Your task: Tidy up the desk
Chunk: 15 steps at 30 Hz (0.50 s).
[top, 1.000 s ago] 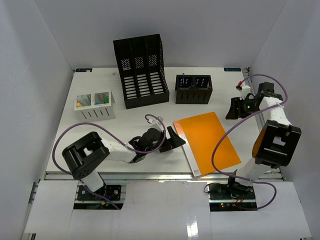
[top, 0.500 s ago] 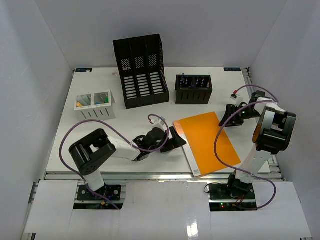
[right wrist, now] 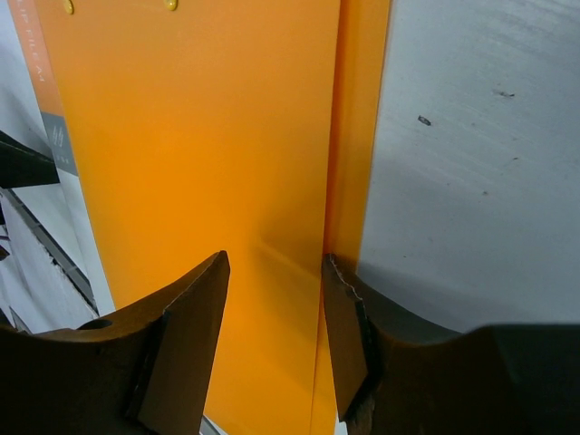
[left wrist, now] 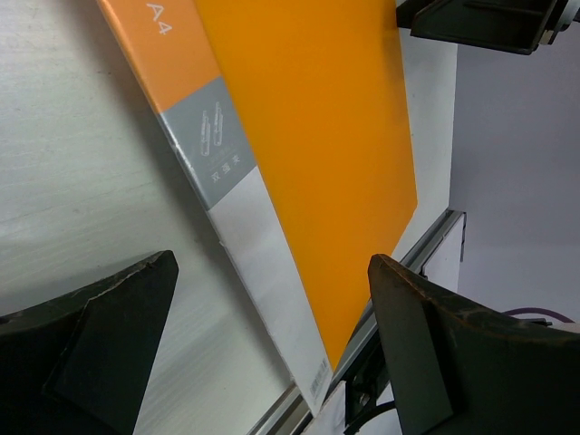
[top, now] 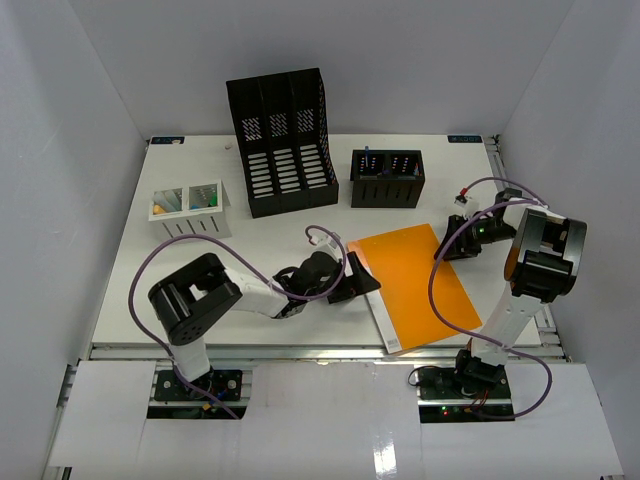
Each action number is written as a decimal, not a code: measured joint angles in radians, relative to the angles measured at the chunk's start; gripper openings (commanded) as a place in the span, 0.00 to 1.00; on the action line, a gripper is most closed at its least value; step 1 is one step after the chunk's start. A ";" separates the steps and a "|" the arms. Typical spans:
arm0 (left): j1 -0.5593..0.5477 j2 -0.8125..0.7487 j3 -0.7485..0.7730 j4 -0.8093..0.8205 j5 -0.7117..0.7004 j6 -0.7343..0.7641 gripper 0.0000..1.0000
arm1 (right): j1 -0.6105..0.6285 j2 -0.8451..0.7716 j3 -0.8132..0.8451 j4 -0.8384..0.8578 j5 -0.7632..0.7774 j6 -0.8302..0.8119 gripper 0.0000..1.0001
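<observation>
One desk [top: 200,275] is spreading white and flat under everything, with a single silver rail [top: 300,352] running along its near edge. Two arms are reaching out over it, each carrying one hand.

At the far left one white tray [top: 190,212] is sitting on the desk, showing two compartments. To its right one black file rack [top: 285,140] is standing upright with three slots. In front of it the left hand [top: 360,280] is lying low over the desk, its fingers [left wrist: 109,326] spread wide apart and gripping nothing. In the left wrist view the desk is showing beneath and between them, with the spine edge of the folder crossing the gap.

One black box [top: 387,178] with two compartments is standing right of the rack. One orange folder [top: 415,285] is lying flat on the desk's near right part, tilted, between the two hands. The right hand [top: 452,240] is hanging at the folder's far right edge, its fingers [right wrist: 195,317] standing partly apart. They are straddling that edge, bare desk showing just right of it; I cannot tell whether they are touching the folder
</observation>
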 measured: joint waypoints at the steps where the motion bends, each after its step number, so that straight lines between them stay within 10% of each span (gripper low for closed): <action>1: 0.000 0.006 0.006 0.001 0.005 0.001 0.98 | 0.002 0.001 -0.002 0.000 -0.003 -0.002 0.50; 15: -0.002 0.046 0.054 -0.003 0.057 0.011 0.98 | 0.001 0.026 -0.017 -0.030 -0.062 -0.082 0.34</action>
